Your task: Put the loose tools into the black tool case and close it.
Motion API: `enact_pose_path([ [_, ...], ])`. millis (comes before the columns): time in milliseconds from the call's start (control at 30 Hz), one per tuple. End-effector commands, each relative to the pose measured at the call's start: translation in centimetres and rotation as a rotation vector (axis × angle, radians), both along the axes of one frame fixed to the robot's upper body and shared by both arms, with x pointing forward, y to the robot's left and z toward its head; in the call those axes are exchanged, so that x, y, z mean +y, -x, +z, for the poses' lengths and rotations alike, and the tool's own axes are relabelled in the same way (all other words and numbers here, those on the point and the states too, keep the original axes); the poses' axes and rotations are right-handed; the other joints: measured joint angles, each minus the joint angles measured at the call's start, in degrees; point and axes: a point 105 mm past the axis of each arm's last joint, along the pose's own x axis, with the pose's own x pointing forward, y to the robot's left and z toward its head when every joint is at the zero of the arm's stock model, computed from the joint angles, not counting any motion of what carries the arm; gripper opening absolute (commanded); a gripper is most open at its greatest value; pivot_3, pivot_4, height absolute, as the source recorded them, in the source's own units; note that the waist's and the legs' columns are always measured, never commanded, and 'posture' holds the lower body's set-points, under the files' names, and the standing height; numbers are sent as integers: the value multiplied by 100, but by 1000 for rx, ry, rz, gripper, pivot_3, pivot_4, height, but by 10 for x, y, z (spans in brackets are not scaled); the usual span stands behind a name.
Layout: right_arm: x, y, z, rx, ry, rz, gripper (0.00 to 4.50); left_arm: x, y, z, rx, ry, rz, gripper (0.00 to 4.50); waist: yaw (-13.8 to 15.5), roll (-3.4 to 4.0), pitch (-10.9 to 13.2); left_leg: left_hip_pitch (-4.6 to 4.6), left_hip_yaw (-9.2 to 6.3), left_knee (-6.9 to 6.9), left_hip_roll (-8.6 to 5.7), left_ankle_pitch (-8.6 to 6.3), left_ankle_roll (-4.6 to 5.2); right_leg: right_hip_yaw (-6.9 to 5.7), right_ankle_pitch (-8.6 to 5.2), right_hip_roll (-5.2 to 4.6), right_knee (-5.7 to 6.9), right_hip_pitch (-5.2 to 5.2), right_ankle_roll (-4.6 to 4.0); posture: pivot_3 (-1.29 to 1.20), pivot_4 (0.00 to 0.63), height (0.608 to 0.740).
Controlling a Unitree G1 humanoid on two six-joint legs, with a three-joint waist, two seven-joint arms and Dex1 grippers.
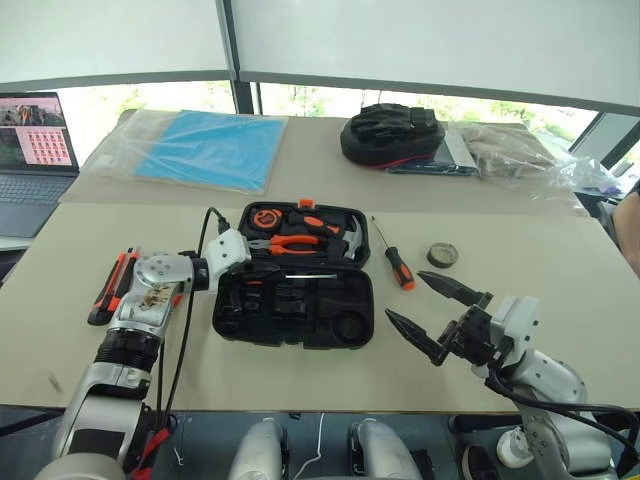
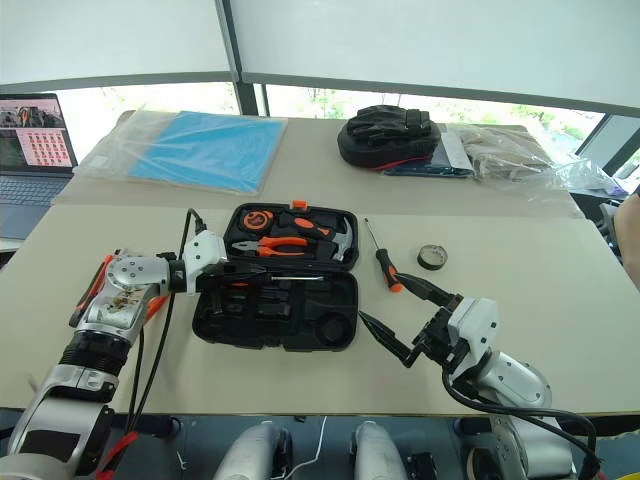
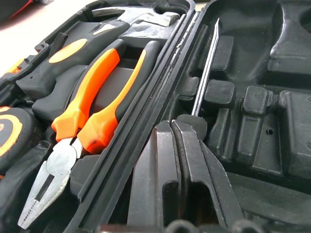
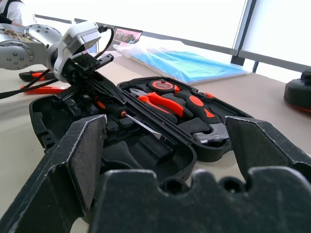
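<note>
Head views are showing the black tool case point(image 1: 295, 300) lying open mid-table. I am clenching my left gripper point(image 4: 97, 94) on a screwdriver point(image 4: 124, 115) inside its near half. At four o'clock, my right gripper point(image 1: 440, 315) is hanging released. At two o'clock, another screwdriver point(image 1: 398, 265) and the tape roll point(image 1: 442, 255) are lying loose.

one black tool case point(image 1: 300, 300), open. inside it: one pliers point(image 1: 295, 243), one hammer point(image 1: 340, 238), one round tape measure point(image 1: 265, 217), one screwdriver point(image 4: 131, 120). on the table point(image 1: 520, 330): one more orange-and-black screwdriver point(image 1: 392, 257), one dark tape roll point(image 1: 442, 255), one utility knife point(image 1: 112, 287), one slim orange tool beside it point(image 4: 41, 89), one black bag point(image 1: 392, 135), one blue sheet in plastic point(image 1: 205, 148), one laptop point(image 1: 35, 160). two grippers: left gripper point(image 1: 262, 267), right gripper point(image 1: 432, 310).
</note>
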Motion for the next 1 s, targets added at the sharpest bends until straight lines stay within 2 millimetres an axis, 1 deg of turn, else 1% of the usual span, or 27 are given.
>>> enact_pose_path([
  [33, -2, 2, 9, -41, -10, -10, 4500, -4, 8, -32, 77, -85, -8, 104, 4, 3, -11, 1, 0, 0, 0, 0, 0, 0, 0, -1, 0, 1, 0, 0, 150, 740],
  [67, -1, 2, 8, -38, -11, -10, 4500, -3, 10, -44, 91, -159, -14, 104, 10, 4, -16, 4, 0, 0, 1, -1, 1, 1, 0, -2, 0, 4, 1, 0, 150, 740],
  [133, -1, 3, 7, -36, -13, -11, 4500, -2, 14, -57, 96, -248, -27, 104, 21, 11, -46, 10, 1, 0, 1, -1, 2, 2, 0, -2, -2, 10, 1, 0, 150, 740],
  [167, 0, 3, 6, -34, -14, -11, 4500, -3, 13, -60, 108, -246, -13, 104, 24, 19, -61, 15, 1, -1, -2, -2, 2, 2, -1, -2, -3, 16, 1, 0, 150, 740],
  [233, 1, 3, 6, -32, -16, -11, 4500, -8, 10, -61, 117, -199, 31, 104, 27, 61, -101, 35, 3, -2, -1, -6, 9, 4, -3, -4, -8, 38, 6, 0, 150, 740],
  [300, 1, 3, 6, -32, -19, -11, 4500, -10, 7, -58, 106, -165, 58, 104, 46, 82, -112, 83, 1, -12, 1, -10, 14, 8, -28, -9, -16, 86, 44, 0, 150, 740],
  [333, 1, 3, 6, -31, -20, -11, 4500, -10, 6, -55, 92, -142, 65, 104, 62, 84, -114, 97, 1, -12, 1, -12, 15, 7, -33, -10, -16, 100, 49, 0, 150, 740],
  [367, 0, 3, 6, -31, -21, -12, 4500, -9, 6, -46, 74, -81, 72, 104, 68, 86, -114, 104, -1, -12, 4, -12, 15, 7, -41, -10, -16, 103, 47, 0, 150, 740],
  [433, -2, 3, 6, -31, -21, -13, 4500, -2, 11, -28, 41, 30, 78, 104, 39, 87, -115, 105, -3, -12, 8, -12, 15, 16, -50, -9, -14, 98, 30, 0, 150, 740],
  [467, -4, 3, 6, -28, -20, -14, 4500, 6, 13, -16, 16, 96, 95, 104, 17, 87, -115, 103, -3, -13, 12, -12, 15, 20, -50, -8, -12, 96, 28, 0, 150, 740],
  [533, -8, 3, 6, -28, -17, -19, 4500, 20, 17, 2, -10, 184, 130, 607, -28, 84, -111, 97, -3, -16, 15, -12, 15, 21, -36, -6, -12, 87, 45, 0, 150, 740],
  [567, -11, 3, 5, -24, -13, -21, 4500, 31, 19, 8, -25, 200, 161, 792, -53, 78, -107, 91, -2, -20, 17, -13, 16, 22, -28, -5, -11, 78, 30, 0, 150, 740],
  [600, -14, 4, 4, -21, -3, -28, 4500, 41, 23, 16, -41, 243, 178, 1096, -69, 74, -105, 83, 0, -22, 21, -14, 17, 25, -15, -2, -11, 67, 7, 0, 150, 740],
  [633, -18, 5, 2, -14, 7, -34, 4500, 50, 27, 22, -41, 289, 201, 1544, -83, 71, -103, 74, 0, -22, 22, -14, 17, 25, -14, 1, -10, 56, 3, 0, 150, 740],
  [700, -24, 9, -1, -5, 27, -49, 4500, 63, 35, 30, -52, 340, 238, 2275, -85, 71, -103, 50, 1, -25, 22, -14, 17, 27, -13, 0, -6, 24, 0, 0, 150, 740],
  [733, -29, 12, -3, 4, 39, -63, 4500, 70, 41, 32, -56, 338, 248, 2649, -81, 71, -102, 37, 2, -24, 21, -14, 17, 28, -12, -2, -1, 10, -1, 0, 150, 740],
  [800, -43, 23, -10, 29, 66, -115, 4500, 86, 68, 26, 1, 297, 217, 3328, -65, 70, -102, 24, 1, -21, 18, -13, 17, 27, -12, -3, -3, 0, 1, 0, 150, 740],
  [867, -56, 33, -18, 58, 79, -170, 4500, 98, 90, 29, 39, 342, 169, 4021, -66, 73, -101, 23, 5, -27, 18, -20, 19, 29, -15, -6, -12, -1, 4, 0, 150, 740],
  [933, -68, 40, -26, 87, 77, -238, 4500, 109, 103, 31, 28, 352, 154, 4410, -35, 71, -98, 23, 6, -26, 19, -29, 16, 27, -21, -8, -12, -3, 5, 0, 150, 740],
  [1000, -78, 43, -34, 117, 65, -300, 4500, 115, 112, 24, 48, 304, 132, 4410, -6, 69, -97, 21, 6, -22, 22, -29, 15, 23, -29, -8, -16, -4, 2, 0, 150, 740],
])
